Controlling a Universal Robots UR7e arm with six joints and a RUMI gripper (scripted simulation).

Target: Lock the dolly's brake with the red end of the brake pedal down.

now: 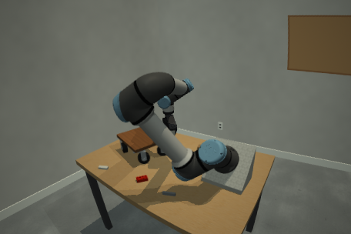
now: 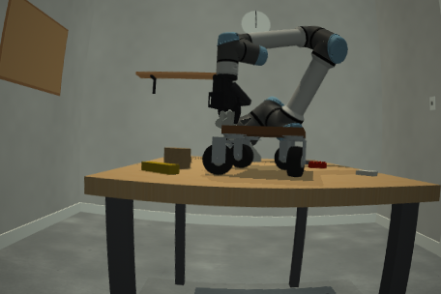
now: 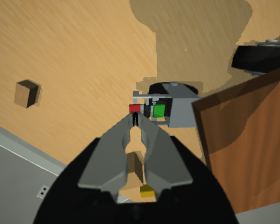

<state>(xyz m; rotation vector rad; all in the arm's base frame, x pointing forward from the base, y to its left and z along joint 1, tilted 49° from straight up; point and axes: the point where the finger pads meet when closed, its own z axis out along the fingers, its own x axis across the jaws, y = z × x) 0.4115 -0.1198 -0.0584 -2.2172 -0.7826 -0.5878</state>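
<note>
The dolly (image 2: 263,131) is a brown wooden deck on black caster wheels, standing on the table; it also shows in the top view (image 1: 135,139) and at the right of the wrist view (image 3: 246,145). Its caster's brake pedal has a red end (image 3: 135,107) and a green end (image 3: 159,110), seen from above beside the grey caster bracket. My gripper (image 3: 135,113) is shut with nothing between its fingers. Its fingertips point at the red end, right above it; I cannot tell whether they touch. In the exterior view the gripper (image 2: 225,119) hangs just over the deck's left corner.
On the table lie a brown cube (image 3: 27,93), a yellow block (image 2: 160,166), a red brick (image 1: 142,178), a small white piece (image 1: 102,167) and a grey piece (image 1: 168,193). A grey tiled wedge (image 1: 235,168) holds the arm's base. A wall shelf (image 2: 174,75) hangs behind.
</note>
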